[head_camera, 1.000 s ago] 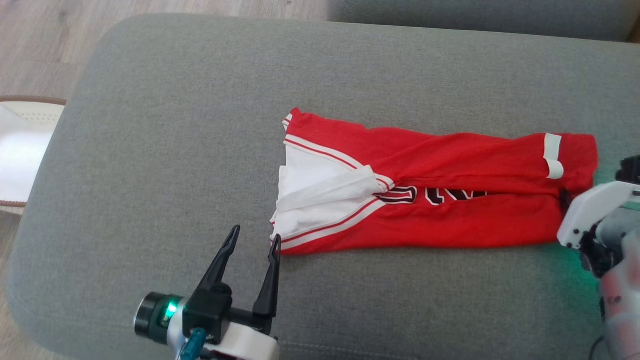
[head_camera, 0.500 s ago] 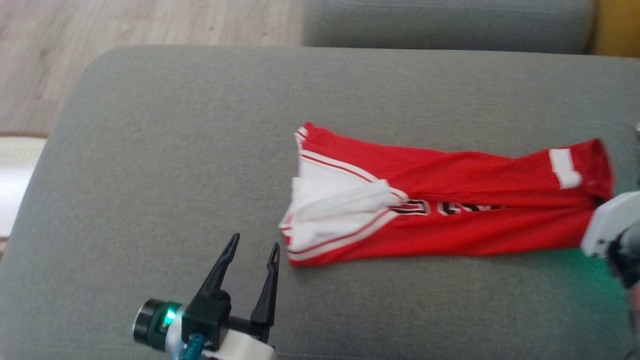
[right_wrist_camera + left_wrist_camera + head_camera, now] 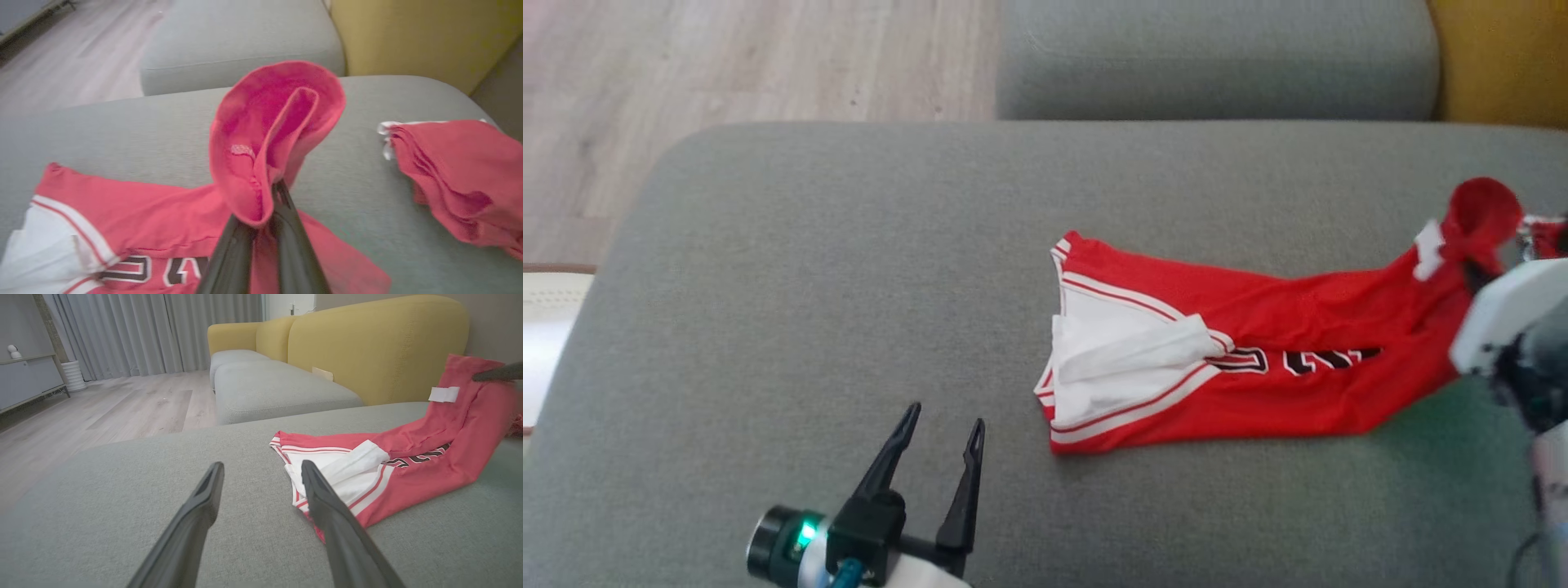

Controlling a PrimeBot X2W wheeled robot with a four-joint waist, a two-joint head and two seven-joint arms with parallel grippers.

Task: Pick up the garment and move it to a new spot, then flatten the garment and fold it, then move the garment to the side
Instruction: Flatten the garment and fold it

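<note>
The left jaws stand wide apart at the lower left of the head view, their two long dark fingers (image 3: pixel 888 459) pointing up the frame and slightly right. Below them, at the bottom edge, the left wrist (image 3: pixel 788 545) shows a green light. In the left wrist view the same fingers (image 3: pixel 195 522) rise spread from the bottom edge. The pale right wrist (image 3: pixel 1503 314) sits tilted at mid-height on the right edge of the head view. The right jaws are closed. Their fingers (image 3: pixel 231 253), pressed together at bottom centre of the right wrist view, pinch a fold of the garment (image 3: pixel 269 134).
</note>
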